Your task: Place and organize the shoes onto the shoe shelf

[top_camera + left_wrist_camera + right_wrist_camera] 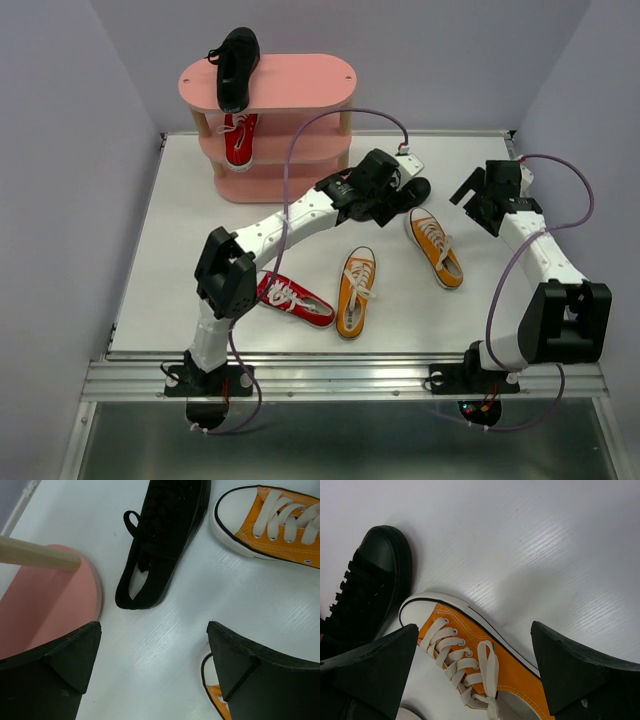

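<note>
A pick-up step was judged to be in hand. The left gripper was held above the loose black sneaker, fingers spread wide and nothing gripped. The right gripper was likewise opened wide and empty over the far orange sneaker.

On the shoe shelf, a shelved black sneaker was seen on the top board and a shelved red sneaker on the middle one. A near orange sneaker and a loose red sneaker were left on the table.

A descent and closure across the black sneaker's sides would be called for. Room was limited by the shelf's bottom board and wooden post near the heel, and by the orange toe just beside it. Free space was left on the top board.
</note>
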Robot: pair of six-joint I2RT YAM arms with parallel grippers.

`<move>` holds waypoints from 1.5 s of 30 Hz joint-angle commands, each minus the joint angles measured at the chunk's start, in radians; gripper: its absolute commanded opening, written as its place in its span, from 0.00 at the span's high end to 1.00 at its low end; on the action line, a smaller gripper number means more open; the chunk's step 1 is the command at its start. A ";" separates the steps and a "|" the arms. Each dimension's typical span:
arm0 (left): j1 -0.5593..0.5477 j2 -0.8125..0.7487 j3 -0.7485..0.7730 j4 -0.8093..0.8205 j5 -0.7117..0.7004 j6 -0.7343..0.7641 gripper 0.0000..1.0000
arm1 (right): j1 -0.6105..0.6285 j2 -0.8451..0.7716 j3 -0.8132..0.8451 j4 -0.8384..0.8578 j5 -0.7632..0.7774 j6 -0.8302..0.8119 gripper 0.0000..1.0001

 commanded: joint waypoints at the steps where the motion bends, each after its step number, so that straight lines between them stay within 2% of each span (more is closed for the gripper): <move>1: 0.011 0.088 0.074 0.067 -0.034 0.117 0.01 | 0.001 -0.059 -0.009 0.005 -0.010 0.003 0.00; 8: 0.054 0.258 0.233 0.017 -0.007 0.109 0.01 | 0.001 -0.069 -0.026 0.007 -0.033 0.003 0.00; 18: 0.095 0.338 0.281 0.041 0.018 0.127 0.01 | 0.001 -0.074 -0.035 0.005 -0.056 0.005 0.00; 25: 0.124 0.375 0.295 0.018 0.142 0.105 0.02 | 0.001 -0.082 -0.033 0.007 -0.063 0.002 0.00; 33: 0.127 0.411 0.284 0.005 0.144 0.088 0.05 | 0.001 -0.086 -0.035 0.007 -0.069 0.005 0.00; 39: 0.129 0.430 0.276 0.007 0.160 0.077 0.25 | 0.001 -0.097 -0.035 0.005 -0.064 0.003 0.00; 41: 0.127 0.429 0.278 0.004 0.173 0.072 0.38 | 0.001 -0.097 -0.036 0.007 -0.064 0.002 0.00; 42: 0.127 0.424 0.276 0.001 0.173 0.066 0.48 | 0.001 -0.099 -0.036 0.007 -0.064 0.003 0.00; 43: 0.127 0.420 0.278 -0.001 0.167 0.063 0.70 | 0.001 -0.097 -0.036 0.008 -0.067 0.003 0.00; 44: 0.127 0.415 0.278 -0.004 0.162 0.059 0.81 | 0.001 -0.097 -0.036 0.007 -0.070 0.005 0.00; 45: 0.126 0.403 0.278 -0.005 0.159 0.049 1.00 | 0.001 -0.095 -0.036 0.007 -0.072 0.005 0.00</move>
